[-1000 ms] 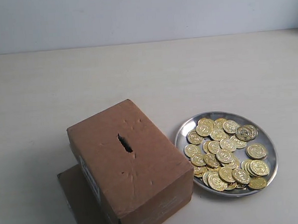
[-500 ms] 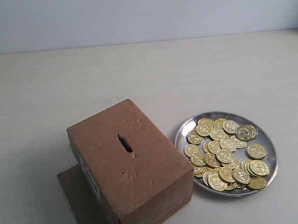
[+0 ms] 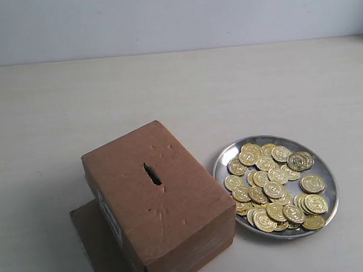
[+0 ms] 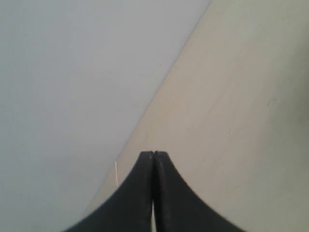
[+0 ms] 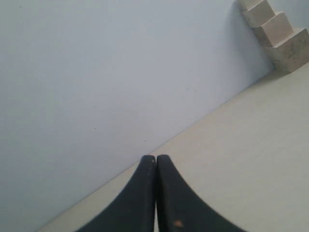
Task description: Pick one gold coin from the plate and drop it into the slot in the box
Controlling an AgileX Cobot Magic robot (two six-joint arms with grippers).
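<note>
A brown cardboard box [image 3: 157, 201] stands at the front left of the exterior view, with a short dark slot [image 3: 152, 173] cut in its top. To its right lies a round silver plate [image 3: 228, 152] heaped with several gold coins [image 3: 274, 189]. Neither arm shows in the exterior view. My left gripper [image 4: 153, 153] is shut, its black fingers pressed together with nothing between them, over bare table near the wall. My right gripper [image 5: 156, 157] is also shut and empty, facing the table's far edge and the wall.
A flat brown cardboard sheet [image 3: 93, 244] lies under the box at the front left. Stepped pale wooden blocks [image 5: 277, 34] stand against the wall in the right wrist view. A pale wall [image 3: 175, 17] borders the cream table [image 3: 179, 93] at the back.
</note>
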